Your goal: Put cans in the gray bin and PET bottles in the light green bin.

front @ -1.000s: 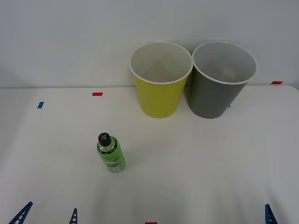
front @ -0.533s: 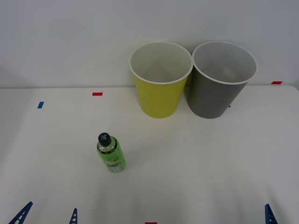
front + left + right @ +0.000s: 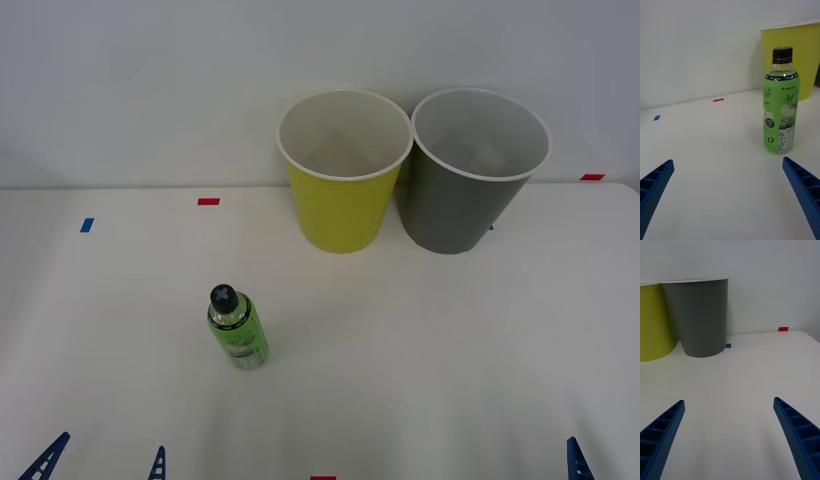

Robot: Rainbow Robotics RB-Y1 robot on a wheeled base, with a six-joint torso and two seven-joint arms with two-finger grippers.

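The white desk [image 3: 450,350] takes up most of what's in front of the robot, with a few bits of red and blue tape stuck along its far edge. At the far side, against the wall, two big bins stand upright and just beside each other: the light green bin [image 3: 343,170] on the left and the gray bin [image 3: 478,170] on the right, rims close enough that they look to be touching.

The bottle [image 3: 237,327] stands upright on its own toward the near left, well apart from both bins, black cap on, green label facing the left arm.

The left gripper [image 3: 100,460] sits at the near left edge with its blue fingers spread wide and nothing between them; the bottle is ahead of it and a little to the right. The right gripper [image 3: 730,435] waits at the near right edge, fingers also spread, facing the gray bin.

The bottle looks tall, narrow and light, so I'd worry about a finger clipping it on the way in and tipping it over. And with the bins so close, a sloppy release could drop it in the gray one.
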